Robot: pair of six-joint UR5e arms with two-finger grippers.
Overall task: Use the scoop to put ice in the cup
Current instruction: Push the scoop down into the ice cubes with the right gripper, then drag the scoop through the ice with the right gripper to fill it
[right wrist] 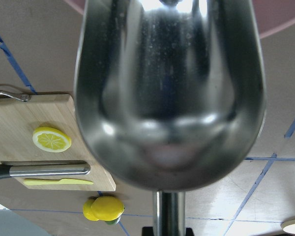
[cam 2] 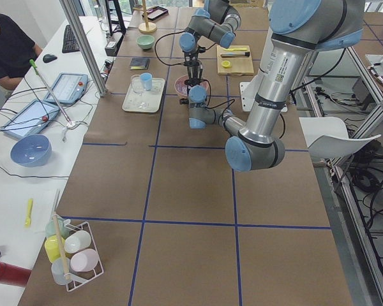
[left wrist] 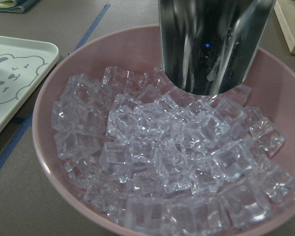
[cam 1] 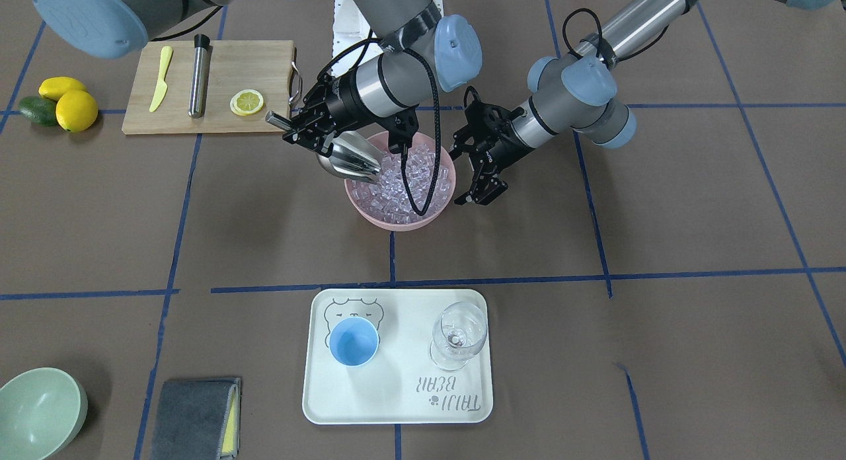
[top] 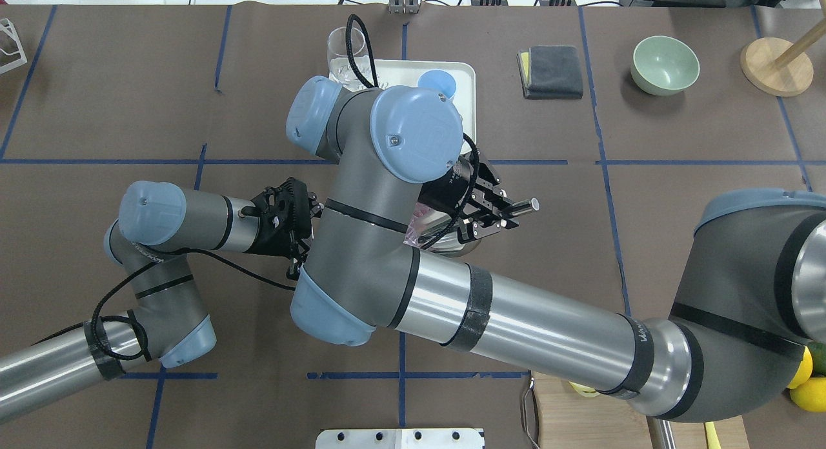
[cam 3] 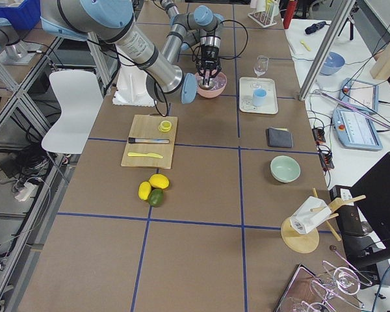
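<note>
— On the wooden board (cam 1: 264, 63)?
— Yellow knife (cam 1: 160, 80), steel cylinder (cam 1: 197, 76) with black cap, lemon slice (cam 1: 246, 102), lying side by side.
— Near the board?
— Two lemons (cam 1: 76, 110) and an avocado (cam 1: 38, 110), touching.
— Elsewhere on the tabletop (cam 1: 661, 202)?
— White tray (cam 1: 370, 394) carrying an upright wine glass (cam 1: 457, 334); pale green bowl (cam 1: 39, 410) near a folded grey cloth (cam 1: 192, 417).

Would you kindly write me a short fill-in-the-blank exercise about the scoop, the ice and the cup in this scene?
1. The pincer gripping the handle of the scoop belongs to the robot's ____ arm.
2. The bowl that holds the ice is coloured ____.
3. The cup standing on the tray has ____ ice in it so far.

Missing words: right; pink; no.
</note>
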